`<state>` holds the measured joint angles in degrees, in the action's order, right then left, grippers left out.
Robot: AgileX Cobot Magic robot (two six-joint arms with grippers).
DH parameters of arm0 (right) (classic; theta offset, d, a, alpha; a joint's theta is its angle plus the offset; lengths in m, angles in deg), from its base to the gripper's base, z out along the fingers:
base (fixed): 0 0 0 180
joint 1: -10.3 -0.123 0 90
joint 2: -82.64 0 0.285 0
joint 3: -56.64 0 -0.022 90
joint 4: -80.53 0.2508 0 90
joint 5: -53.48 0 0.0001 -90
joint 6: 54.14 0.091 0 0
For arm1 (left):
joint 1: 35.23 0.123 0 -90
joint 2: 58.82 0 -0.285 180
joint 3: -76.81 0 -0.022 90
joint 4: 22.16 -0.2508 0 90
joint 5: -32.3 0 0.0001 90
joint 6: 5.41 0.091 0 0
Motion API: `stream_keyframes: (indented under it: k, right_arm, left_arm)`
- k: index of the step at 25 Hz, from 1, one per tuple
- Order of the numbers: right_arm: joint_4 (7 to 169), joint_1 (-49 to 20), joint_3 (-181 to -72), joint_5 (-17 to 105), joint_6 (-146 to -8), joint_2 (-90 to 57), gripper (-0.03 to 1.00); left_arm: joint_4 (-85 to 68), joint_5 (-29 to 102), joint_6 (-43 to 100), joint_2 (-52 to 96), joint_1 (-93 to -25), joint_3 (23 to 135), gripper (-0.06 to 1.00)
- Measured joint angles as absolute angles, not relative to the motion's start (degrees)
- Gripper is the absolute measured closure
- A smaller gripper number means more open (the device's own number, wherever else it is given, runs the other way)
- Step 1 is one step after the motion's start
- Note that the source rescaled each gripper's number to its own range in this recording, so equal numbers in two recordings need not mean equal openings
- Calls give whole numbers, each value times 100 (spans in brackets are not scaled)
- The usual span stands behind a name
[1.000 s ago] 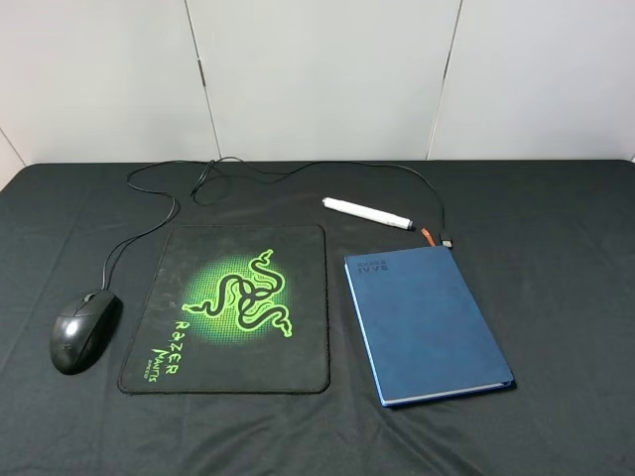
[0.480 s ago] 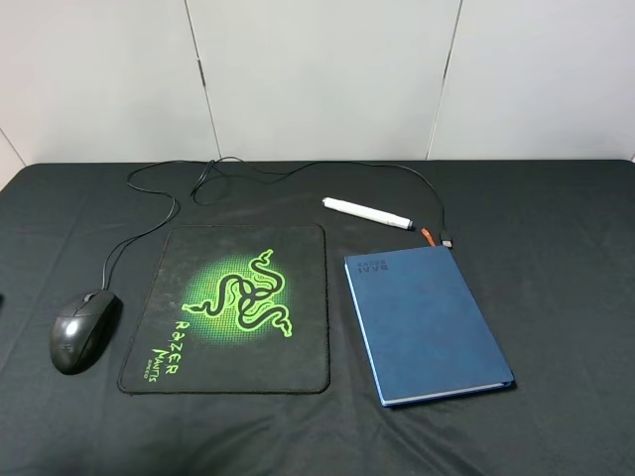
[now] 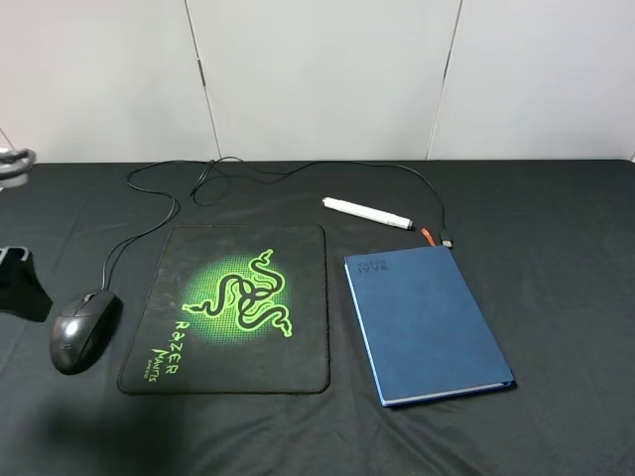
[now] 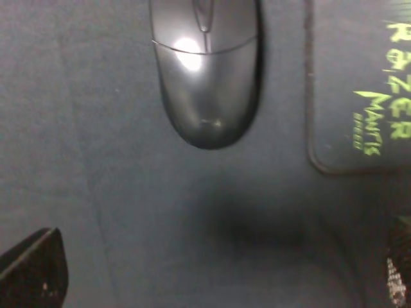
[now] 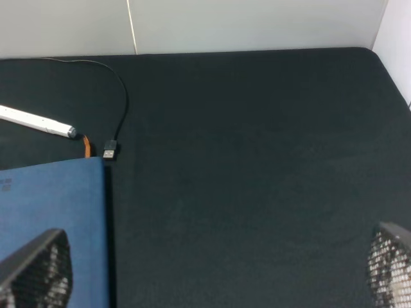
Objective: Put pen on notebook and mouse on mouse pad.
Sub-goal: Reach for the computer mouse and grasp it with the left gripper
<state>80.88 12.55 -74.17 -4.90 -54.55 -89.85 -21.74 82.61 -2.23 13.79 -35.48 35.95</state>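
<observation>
The black mouse [image 3: 81, 330] lies on the table left of the mouse pad [image 3: 233, 307], its cable running back and round to a USB plug [image 3: 446, 241]. In the left wrist view my left gripper [image 4: 215, 276] is open above bare cloth just short of the mouse [image 4: 205, 70], beside the mouse pad [image 4: 359, 96] corner. The white pen [image 3: 367, 212] lies just beyond the blue notebook [image 3: 425, 322]. My right gripper [image 5: 212, 269] is open and empty, held high and back from the notebook [image 5: 51, 199], well short of the pen [image 5: 35, 120].
The left arm [image 3: 20, 283] shows at the left edge of the exterior view. The mouse cable [image 3: 169, 208] loops across the back of the black table. An orange ribbon [image 5: 87, 146] sticks out of the notebook next to the USB plug [image 5: 110, 151]. White wall panels stand behind the table.
The left arm has come into the exterior view from the left edge, close to the mouse. The mouse, pad, pen and notebook have not moved.
</observation>
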Motion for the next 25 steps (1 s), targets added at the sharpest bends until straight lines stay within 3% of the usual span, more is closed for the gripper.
stream_keyframes:
  k: [25]
  right_arm:
    - [8088, 1255, -7417, -490, -5455, -8985, -3]
  left_arm:
    - [-2451, 6303, -358, 4085, -3548, 3601, -1]
